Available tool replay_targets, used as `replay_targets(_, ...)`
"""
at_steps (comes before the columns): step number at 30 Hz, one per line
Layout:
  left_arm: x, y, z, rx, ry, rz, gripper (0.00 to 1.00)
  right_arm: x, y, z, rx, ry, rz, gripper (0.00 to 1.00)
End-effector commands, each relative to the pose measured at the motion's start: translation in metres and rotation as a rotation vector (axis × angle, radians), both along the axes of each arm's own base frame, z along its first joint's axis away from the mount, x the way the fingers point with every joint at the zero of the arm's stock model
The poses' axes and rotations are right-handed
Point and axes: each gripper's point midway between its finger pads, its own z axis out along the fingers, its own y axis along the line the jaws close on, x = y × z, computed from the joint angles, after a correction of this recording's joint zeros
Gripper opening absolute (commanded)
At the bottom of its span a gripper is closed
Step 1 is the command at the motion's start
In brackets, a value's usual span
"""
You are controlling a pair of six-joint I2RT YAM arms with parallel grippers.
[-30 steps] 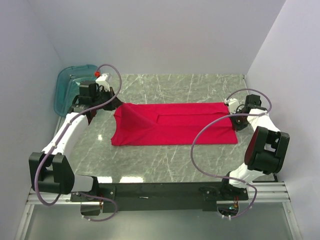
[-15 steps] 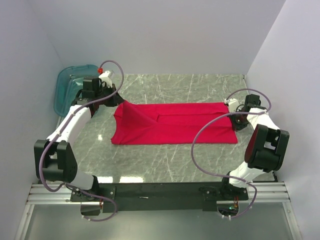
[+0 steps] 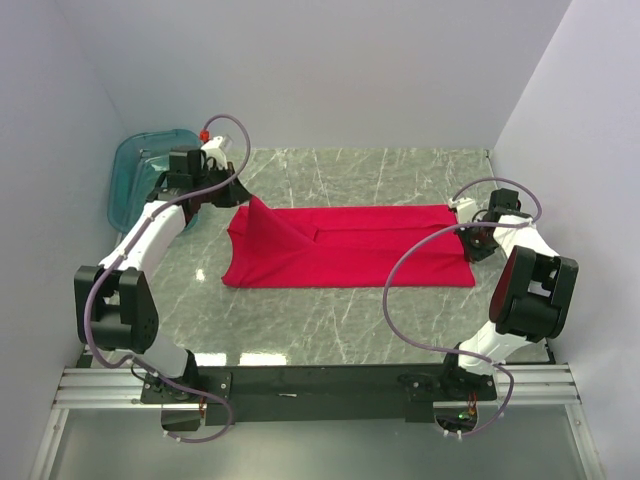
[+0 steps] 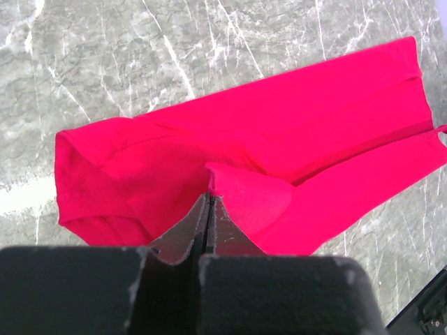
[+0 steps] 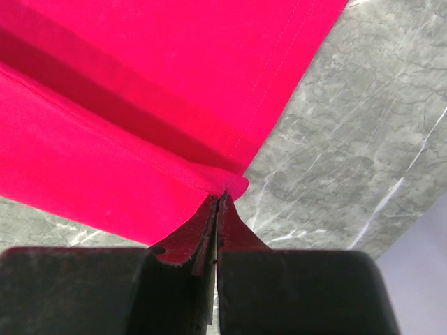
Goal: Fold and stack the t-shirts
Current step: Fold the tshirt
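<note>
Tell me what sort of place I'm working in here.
Probably a lab test cell: bare white walls box in a marble-look table, holding one red t-shirt, a teal tub at its far-left corner.

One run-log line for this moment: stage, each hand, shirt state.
stage: mid-fold | left hand: shut on raised corner of red t-shirt | right hand: shut on its opposite end | shirt: partly folded on table
</note>
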Motion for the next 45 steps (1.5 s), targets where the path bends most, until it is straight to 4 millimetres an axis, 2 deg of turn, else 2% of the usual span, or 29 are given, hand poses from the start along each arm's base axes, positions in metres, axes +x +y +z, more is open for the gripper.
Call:
replay_targets(1,0.011,-0.004,0.021,-0.025,-0.055,-0.023,0.01,0.010,-0.010,0.008,-0.036,-0.039,-0.019,0.00)
replay_targets(19,0.019,-0.005,0.011,-0.020,-0.031,-0.024,0.01,0.009,-0.012,0.007,-0.041,-0.031,-0.031,0.00)
replay_targets(37,0.022,-0.006,0.009,-0.022,-0.023,-0.026,0.01,0.011,-0.012,0.008,-0.039,-0.037,-0.033,0.00)
replay_targets(39,0.023,-0.006,0.008,-0.022,-0.021,-0.028,0.01,0.013,-0.013,0.008,-0.040,-0.042,-0.039,0.12)
replay_targets(40,0.023,-0.007,0.010,-0.026,-0.024,-0.033,0.01,0.015,-0.016,0.009,-0.051,-0.053,-0.052,0.27)
replay_targets(41,0.023,-0.007,0.010,-0.026,-0.024,-0.033,0.01,0.016,-0.016,0.011,-0.048,-0.063,-0.073,0.73)
replay_targets(42,0.023,-0.007,0.009,-0.026,-0.024,-0.033,0.01,0.020,-0.016,0.018,-0.052,-0.095,-0.081,0.87)
replay_targets(45,0.021,-0.008,0.010,-0.031,-0.028,-0.044,0.01,0.023,-0.011,0.031,-0.025,-0.153,-0.098,0.89)
